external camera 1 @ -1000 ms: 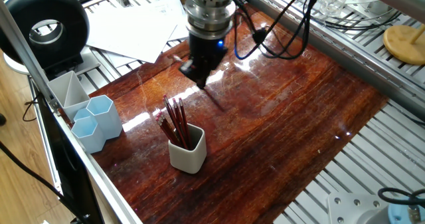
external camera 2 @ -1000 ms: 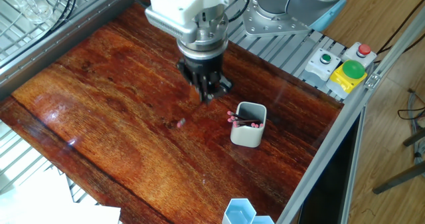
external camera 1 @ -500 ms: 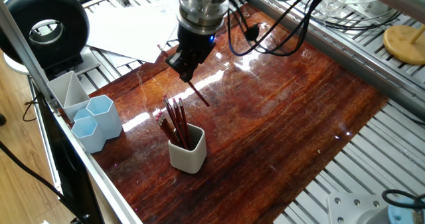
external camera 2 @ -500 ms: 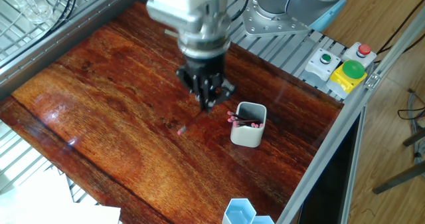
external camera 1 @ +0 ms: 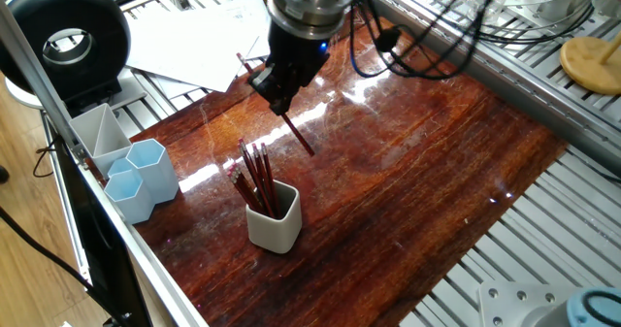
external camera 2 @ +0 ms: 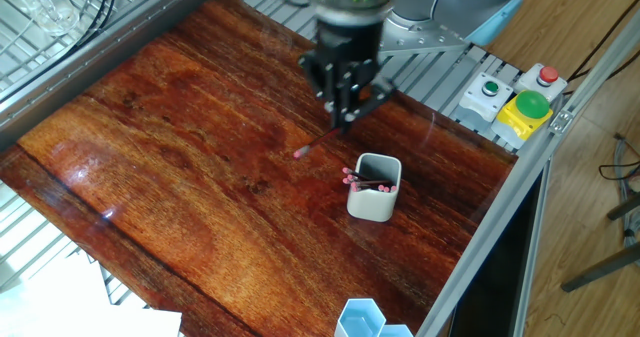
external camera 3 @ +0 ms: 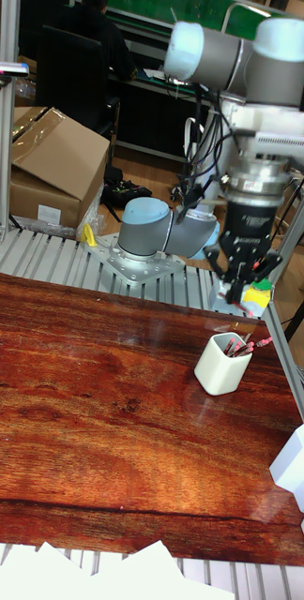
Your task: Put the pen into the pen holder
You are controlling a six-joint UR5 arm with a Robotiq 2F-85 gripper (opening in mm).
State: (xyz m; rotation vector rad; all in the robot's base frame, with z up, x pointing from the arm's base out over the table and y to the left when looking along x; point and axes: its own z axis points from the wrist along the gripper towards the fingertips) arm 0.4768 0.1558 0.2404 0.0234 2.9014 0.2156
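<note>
A dark red pen (external camera 1: pixel 299 138) with a pink end (external camera 2: pixel 301 152) hangs tilted above the wooden table (external camera 1: pixel 417 162). My gripper (external camera 1: pixel 280 91) is shut on its middle. The pen holder (external camera 1: pixel 274 226) is an off-white rounded-square cup that holds several red pens. It stands near the table's edge, lower in the picture than my gripper. In the other fixed view my gripper (external camera 2: pixel 346 114) is up and to the left of the pen holder (external camera 2: pixel 374 190). In the tall fixed view my gripper (external camera 3: pixel 241 281) hovers just behind and above the pen holder (external camera 3: pixel 220 366).
Two pale blue hexagonal cups (external camera 1: pixel 142 177) and a grey compartment tray (external camera 1: pixel 97 131) stand at the table's left corner. White papers (external camera 1: pixel 194 36) lie beyond the far edge. A button box (external camera 2: pixel 515 102) sits on the frame near the arm's base.
My gripper has risen off the table with the pen in it and shifted toward the arm's base side, closer to the pen holder. The pen now hangs tilted in the air.
</note>
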